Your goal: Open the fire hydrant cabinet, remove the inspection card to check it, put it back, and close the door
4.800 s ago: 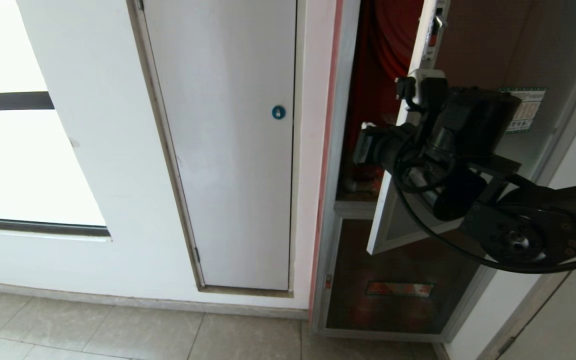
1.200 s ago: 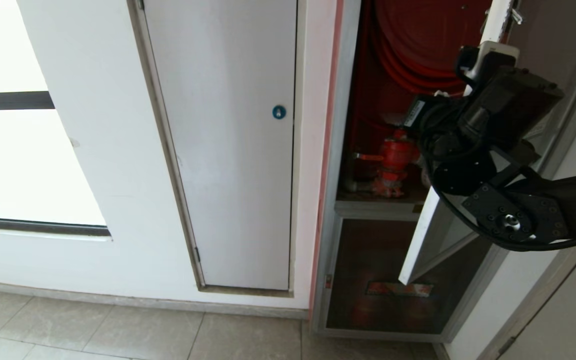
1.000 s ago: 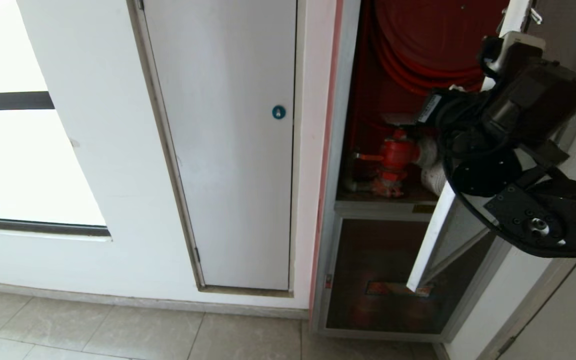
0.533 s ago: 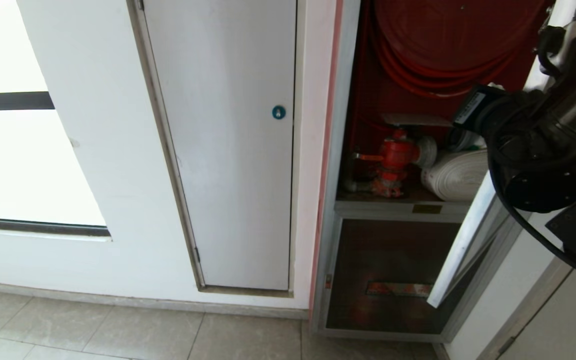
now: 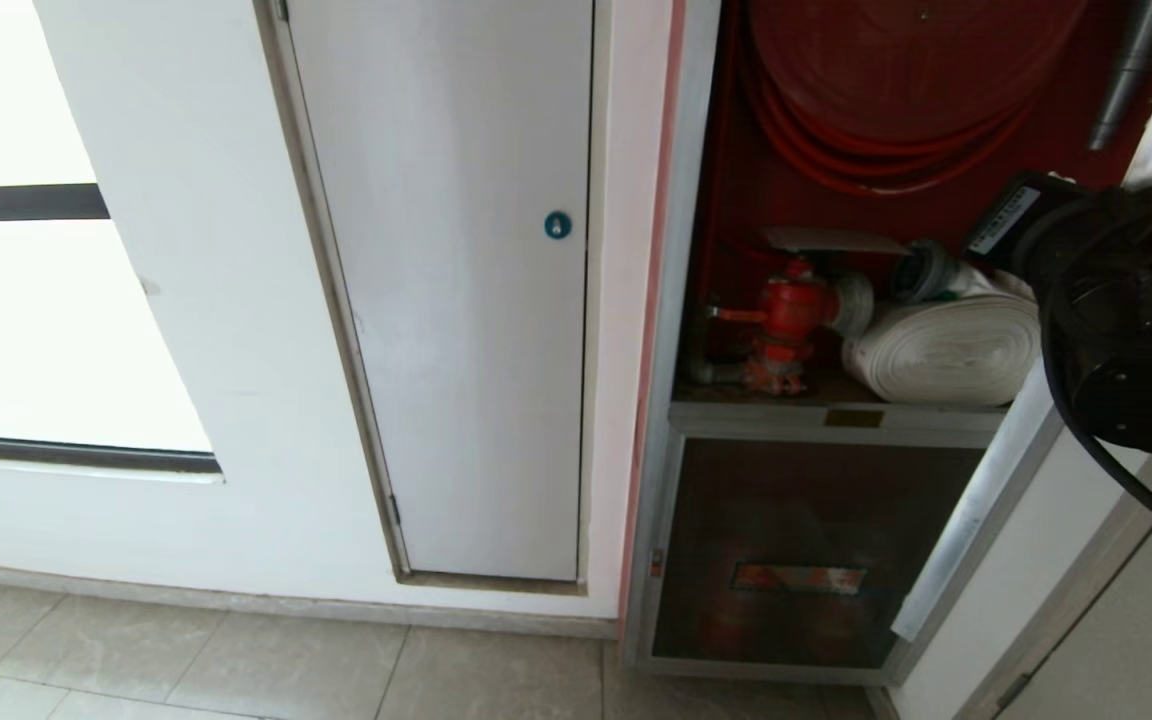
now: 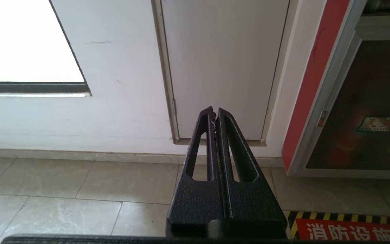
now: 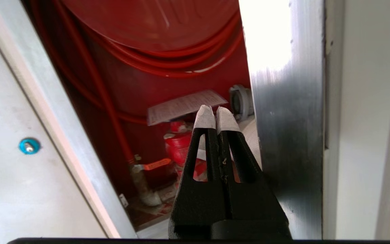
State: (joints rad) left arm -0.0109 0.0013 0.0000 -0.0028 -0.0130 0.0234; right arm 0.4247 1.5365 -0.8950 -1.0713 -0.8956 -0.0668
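Cabinet open (door swung) — card inside

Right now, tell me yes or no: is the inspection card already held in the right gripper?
No. The right gripper is shut on nothing, and the inspection card lies above the red valve inside the cabinet.

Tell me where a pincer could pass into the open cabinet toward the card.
Free: the gap above the card, under the red hose reel. Crowded below: the valve and white hose roll fill the shelf.
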